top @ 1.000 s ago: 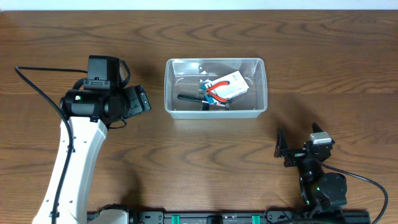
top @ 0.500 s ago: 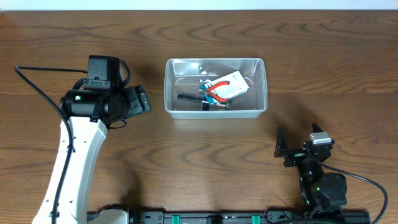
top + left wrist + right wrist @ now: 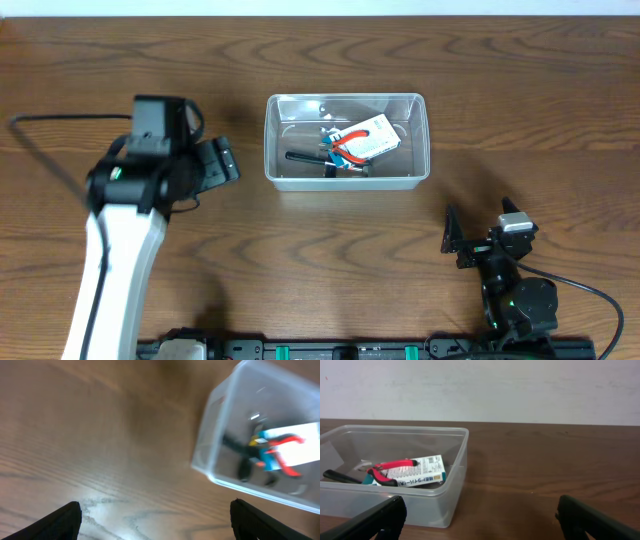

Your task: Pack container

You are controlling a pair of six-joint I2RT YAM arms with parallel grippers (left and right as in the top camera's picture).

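The clear plastic container (image 3: 274, 140) stands at mid-table. Inside it lie red-handled pliers on a white card (image 3: 364, 140) and a black-handled tool (image 3: 300, 156). My left gripper (image 3: 217, 162) hovers just left of the container, open and holding nothing. In the left wrist view the container (image 3: 215, 455) is at upper right, the pliers (image 3: 286, 456) show through its open top, and only bare wood lies between the left gripper's (image 3: 160, 525) jaws. My right gripper (image 3: 480, 232) hovers well above the table at the front right, open and empty. From there the right gripper (image 3: 482, 520) points past the container's right side.
A black cable (image 3: 50, 135) trails from the left arm across the left side of the wooden table (image 3: 330, 270). A pale wall (image 3: 520, 385) rises behind the table's far edge.
The left arm has begun to move and is blurred, shifting slightly left away from the container. The right arm and the container's contents are unchanged.
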